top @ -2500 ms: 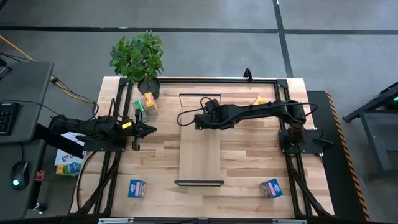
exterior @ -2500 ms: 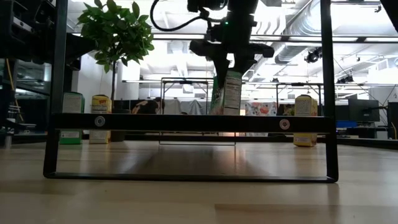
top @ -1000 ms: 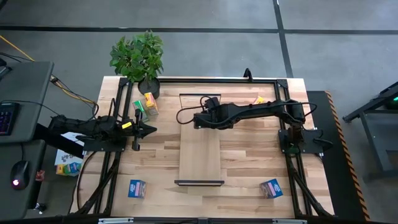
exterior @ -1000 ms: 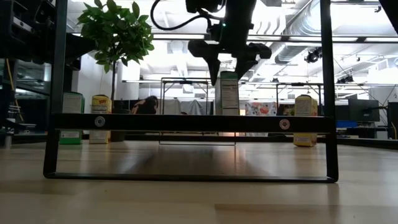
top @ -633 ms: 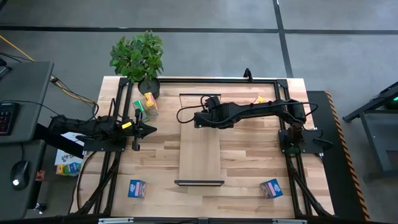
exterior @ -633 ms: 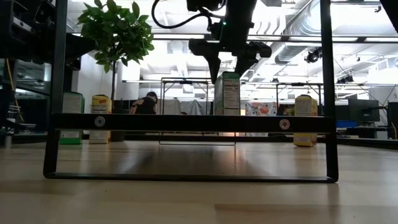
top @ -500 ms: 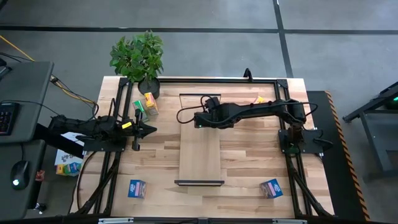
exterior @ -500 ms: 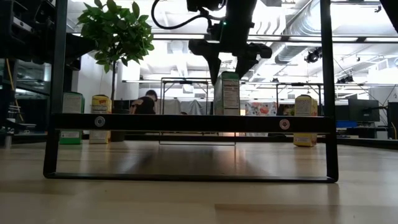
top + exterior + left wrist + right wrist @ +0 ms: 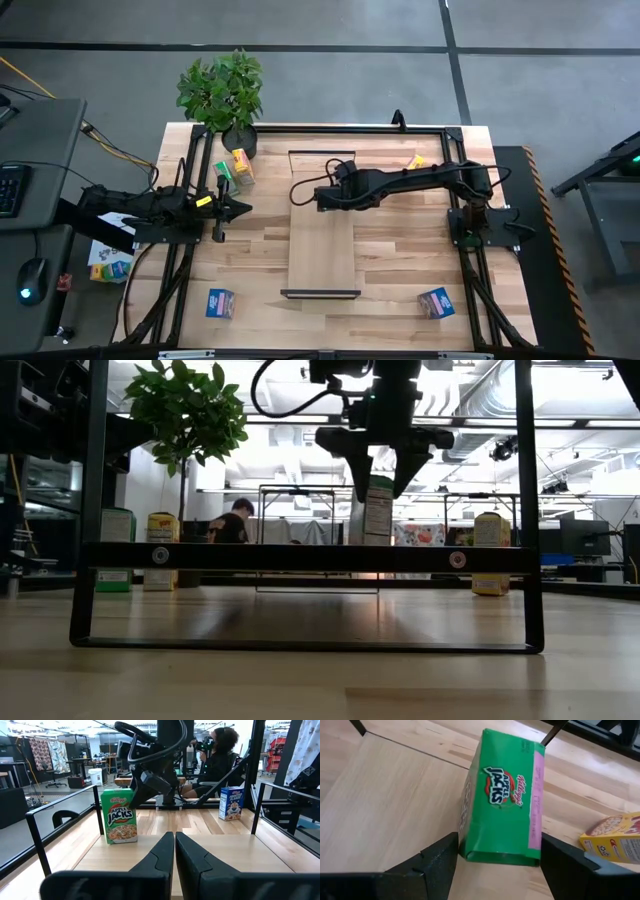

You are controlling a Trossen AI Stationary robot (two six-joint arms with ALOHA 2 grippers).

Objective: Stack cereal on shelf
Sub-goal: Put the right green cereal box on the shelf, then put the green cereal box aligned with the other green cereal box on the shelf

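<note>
So the right hand (image 9: 383, 488) was spread wide, fingers either side of the top of a green cereal box (image 9: 502, 817) standing upright on the shelf (image 9: 322, 245), not squeezing it. Left hand (image 9: 174, 851) sat pinched shut by the table's (image 9: 400, 260) left edge, with another green box (image 9: 222, 171) and yellow box (image 9: 241, 160) nearby.

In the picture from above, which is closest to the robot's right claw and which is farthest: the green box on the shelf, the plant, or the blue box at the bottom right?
From the right gripper:
1. Green box, right beneath it on the shelf.
2. Plant, at the table's far left corner.
3. Blue box, at the near right corner.
</note>
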